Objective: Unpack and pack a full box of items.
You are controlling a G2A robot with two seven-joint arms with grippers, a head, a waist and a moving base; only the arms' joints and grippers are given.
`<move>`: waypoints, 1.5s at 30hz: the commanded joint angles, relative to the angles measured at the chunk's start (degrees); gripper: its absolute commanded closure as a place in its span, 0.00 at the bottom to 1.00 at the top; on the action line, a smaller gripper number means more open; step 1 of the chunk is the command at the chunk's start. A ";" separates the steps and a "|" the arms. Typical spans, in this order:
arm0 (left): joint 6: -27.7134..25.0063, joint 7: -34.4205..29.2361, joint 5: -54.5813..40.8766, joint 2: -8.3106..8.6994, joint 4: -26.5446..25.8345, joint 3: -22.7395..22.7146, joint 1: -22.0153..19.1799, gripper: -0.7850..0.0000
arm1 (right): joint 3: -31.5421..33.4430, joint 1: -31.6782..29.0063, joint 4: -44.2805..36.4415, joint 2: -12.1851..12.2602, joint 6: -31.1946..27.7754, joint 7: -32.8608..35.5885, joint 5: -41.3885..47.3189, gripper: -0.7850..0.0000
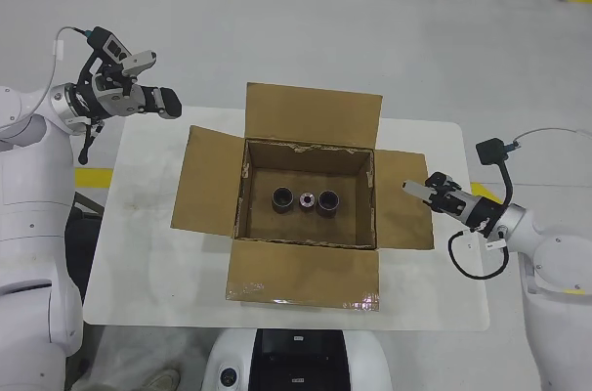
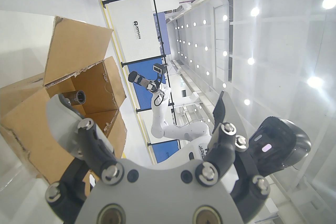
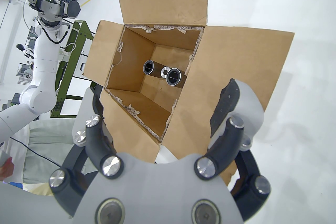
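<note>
Three cylinders (image 1: 305, 200) sit in a row inside the box (image 1: 306, 274). Its flaps lie spread, likely to give you clear entry from above. The left end effector (image 1: 171, 103) and right end effector (image 1: 413, 188) hang released, flanking the box.

White table (image 1: 140, 254) on a grey floor (image 1: 325, 39) striped with yellow tape (image 1: 93, 177).

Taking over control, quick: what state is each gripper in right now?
Left gripper: open, holding nothing.
Right gripper: open, holding nothing.
</note>
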 commanded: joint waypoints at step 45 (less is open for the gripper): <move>0.00 0.00 0.00 0.00 0.00 0.00 0.00 0.00 | -0.53 4.35 19.83 1.50 3.06 0.52 10.45 0.00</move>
